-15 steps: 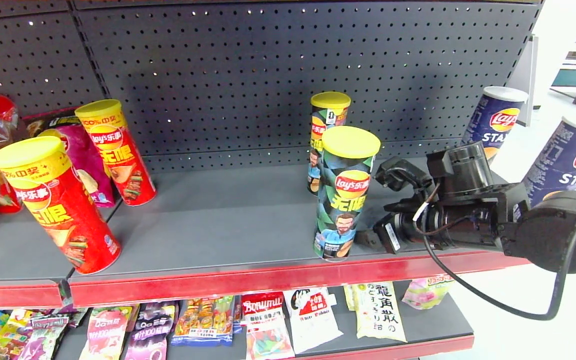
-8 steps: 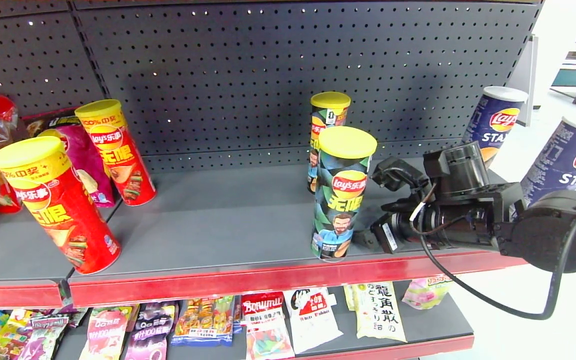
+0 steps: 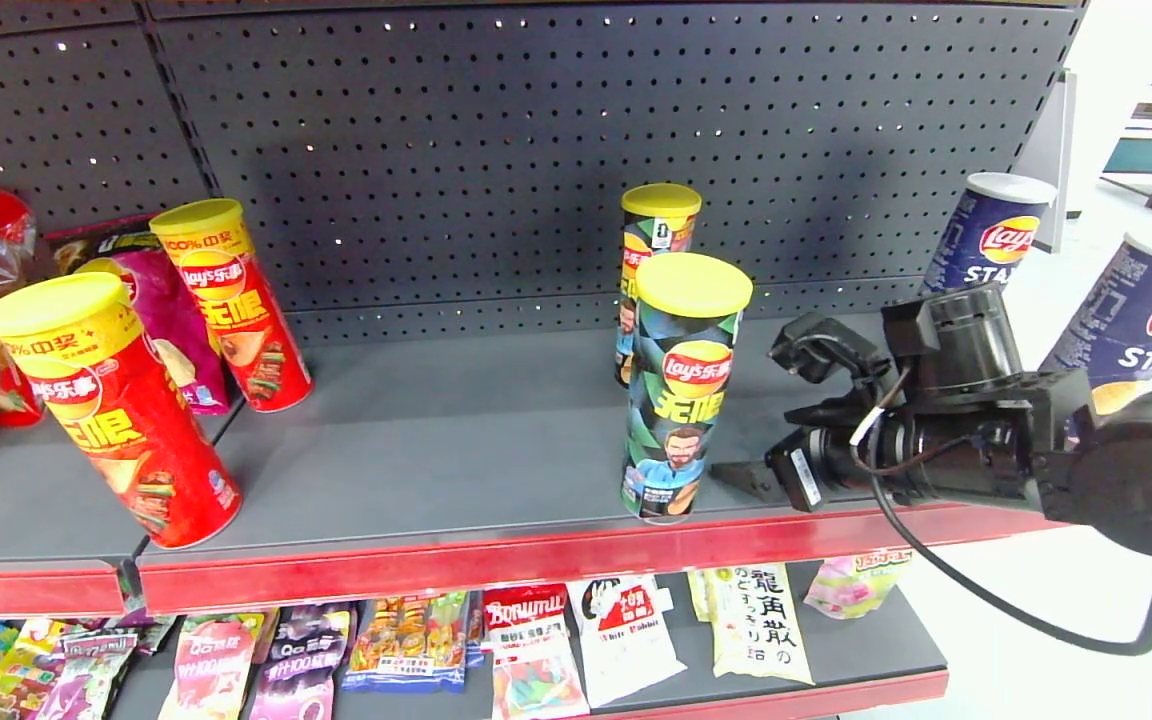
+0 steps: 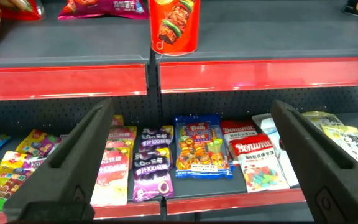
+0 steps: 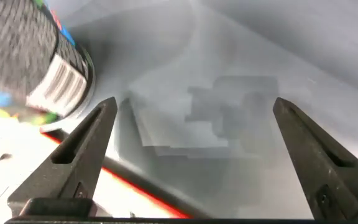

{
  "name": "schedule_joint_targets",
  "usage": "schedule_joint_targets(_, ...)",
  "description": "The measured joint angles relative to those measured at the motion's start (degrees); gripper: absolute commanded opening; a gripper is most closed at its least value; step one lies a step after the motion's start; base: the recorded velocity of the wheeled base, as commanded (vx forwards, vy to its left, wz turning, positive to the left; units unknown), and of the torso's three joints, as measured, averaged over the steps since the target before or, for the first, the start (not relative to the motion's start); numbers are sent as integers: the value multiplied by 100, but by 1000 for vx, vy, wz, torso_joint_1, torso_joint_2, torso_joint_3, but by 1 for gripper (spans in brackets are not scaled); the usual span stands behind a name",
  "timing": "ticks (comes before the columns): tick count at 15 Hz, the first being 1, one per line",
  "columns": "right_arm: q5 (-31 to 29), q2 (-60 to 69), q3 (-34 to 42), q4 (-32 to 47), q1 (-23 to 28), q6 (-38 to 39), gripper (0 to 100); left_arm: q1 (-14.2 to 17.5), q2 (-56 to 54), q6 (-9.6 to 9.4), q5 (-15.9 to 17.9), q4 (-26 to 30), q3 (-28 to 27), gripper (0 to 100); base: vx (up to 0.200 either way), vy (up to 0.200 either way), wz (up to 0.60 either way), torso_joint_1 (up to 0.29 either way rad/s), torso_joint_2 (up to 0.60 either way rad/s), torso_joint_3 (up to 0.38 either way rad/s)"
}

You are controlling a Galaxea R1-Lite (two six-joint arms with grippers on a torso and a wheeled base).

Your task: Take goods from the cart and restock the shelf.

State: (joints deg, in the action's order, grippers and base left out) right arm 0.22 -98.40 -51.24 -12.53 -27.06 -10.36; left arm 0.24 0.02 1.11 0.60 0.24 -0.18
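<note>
A teal chip can with a yellow lid (image 3: 684, 385) stands upright near the front edge of the grey shelf (image 3: 436, 450). A matching can (image 3: 654, 250) stands behind it. My right gripper (image 3: 761, 415) hangs just to the right of the front can, open, apart from it, with nothing between its fingers. In the right wrist view the can (image 5: 36, 56) sits beyond one finger of the open right gripper (image 5: 194, 102). My left gripper (image 4: 191, 106) is open and holds nothing, low in front of the lower shelf of snack bags (image 4: 197, 155).
Two red chip cans (image 3: 111, 410) (image 3: 234, 305) stand at the shelf's left, with snack bags beside them. Two blue cans (image 3: 991, 245) (image 3: 1131, 320) stand at the right behind my right arm. The red shelf lip (image 3: 536, 555) runs along the front. Bare shelf lies between the red cans and the teal ones.
My right gripper has drawn back to the right, away from the front teal can, leaving a gap. The can stays upright on the shelf.
</note>
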Motion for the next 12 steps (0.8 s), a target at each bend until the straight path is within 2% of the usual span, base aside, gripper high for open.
schedule_joint_targets(3, 16, 588, 446, 0, 174, -28, 100, 0, 0, 0, 2, 0, 0, 100, 0, 0, 0, 0, 0, 0)
schedule_joint_targets(6, 194, 1798, 1345, 2, 438, -184, 100, 0, 0, 0, 0, 0, 0, 100, 0, 0, 0, 0, 0, 0)
schedule_joint_targets(9, 691, 3434, 2291, 0, 1180, -413, 100, 0, 0, 0, 0, 0, 0, 100, 0, 0, 0, 0, 0, 0)
schedule_joint_targets(12, 900, 4962, 3170, 13, 1998, -458, 100, 0, 0, 0, 0, 2, 0, 100, 0, 0, 0, 0, 0, 0)
